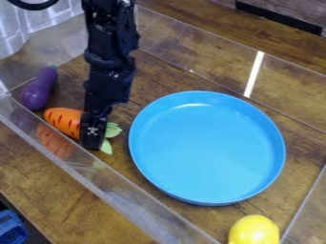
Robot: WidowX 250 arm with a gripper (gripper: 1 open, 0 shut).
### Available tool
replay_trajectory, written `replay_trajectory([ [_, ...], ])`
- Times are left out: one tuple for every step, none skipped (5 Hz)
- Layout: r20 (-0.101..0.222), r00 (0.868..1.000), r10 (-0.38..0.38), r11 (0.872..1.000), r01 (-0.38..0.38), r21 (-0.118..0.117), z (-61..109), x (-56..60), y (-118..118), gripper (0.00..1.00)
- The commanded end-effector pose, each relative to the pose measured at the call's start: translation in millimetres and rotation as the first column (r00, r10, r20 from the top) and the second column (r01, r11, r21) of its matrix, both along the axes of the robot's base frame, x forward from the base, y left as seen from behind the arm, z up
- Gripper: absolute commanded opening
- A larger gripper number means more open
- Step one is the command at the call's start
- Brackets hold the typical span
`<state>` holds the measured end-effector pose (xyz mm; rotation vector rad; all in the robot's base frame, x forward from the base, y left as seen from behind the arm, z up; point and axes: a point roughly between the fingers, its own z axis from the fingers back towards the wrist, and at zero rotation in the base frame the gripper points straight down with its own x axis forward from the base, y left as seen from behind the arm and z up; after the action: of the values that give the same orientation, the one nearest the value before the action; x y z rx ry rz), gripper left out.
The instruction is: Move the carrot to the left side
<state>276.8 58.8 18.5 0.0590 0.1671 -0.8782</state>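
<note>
My black gripper [95, 133], jaws open, straddles the small orange toy carrot [63, 119]; its long axis runs left from the round blue plastic plate [208, 146].

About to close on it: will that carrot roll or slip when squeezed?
The carrot looks like rigid moulded plastic, so probably stiff and light. Its tapered, rounded body may roll or squirt sideways from the gripper. The dark grooves could add some grip.
</note>
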Motion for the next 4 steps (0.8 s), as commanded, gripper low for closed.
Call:
replay_trajectory([
  [0.020,0.999,0.037,0.999,-0.037,-0.002,2.7,2.2,12.1,1.00],
  [0.024,0.999,0.039,0.999,-0.039,-0.005,2.8,3.5,13.6,1.00],
  [0.029,0.999,0.042,0.999,-0.041,-0.009,2.9,4.7,14.9,1.00],
  [0.033,0.998,0.044,0.999,-0.044,-0.013,2.6,6.0,16.2,1.00],
])
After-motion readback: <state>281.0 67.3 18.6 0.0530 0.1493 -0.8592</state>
